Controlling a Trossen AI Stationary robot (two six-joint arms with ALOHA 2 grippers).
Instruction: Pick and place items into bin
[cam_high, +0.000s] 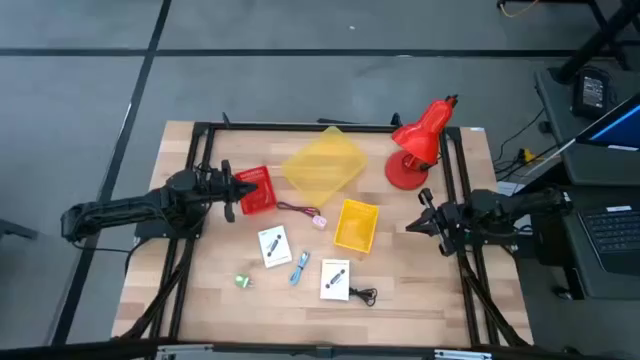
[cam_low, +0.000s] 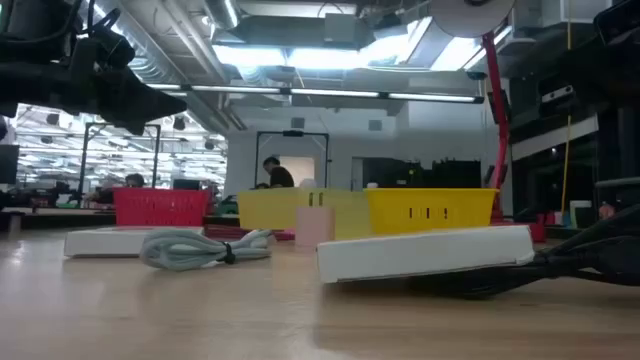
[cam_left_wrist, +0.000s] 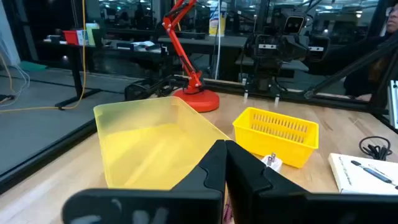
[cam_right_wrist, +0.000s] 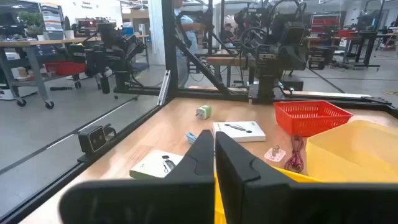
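Note:
Several small items lie on the wooden table: two white printed boxes (cam_high: 273, 245) (cam_high: 335, 280), a bundled blue-grey cable (cam_high: 300, 268), a tiny green object (cam_high: 242, 281), a black cord (cam_high: 365, 294) and a dark red cord with a pink end (cam_high: 305, 212). A small yellow bin (cam_high: 355, 225) stands at the middle, a larger clear yellow bin (cam_high: 323, 165) behind it, and a red basket (cam_high: 256, 188) to the left. My left gripper (cam_high: 232, 190) (cam_left_wrist: 225, 149) is shut and hovers beside the red basket. My right gripper (cam_high: 425, 215) (cam_right_wrist: 214, 138) is shut, right of the small yellow bin.
A red desk lamp (cam_high: 420, 140) stands at the far right corner, close to my right arm. Black frame rails (cam_high: 300, 126) run along the table's far, left and right sides. In the low view, a person (cam_low: 275, 172) shows in the room behind.

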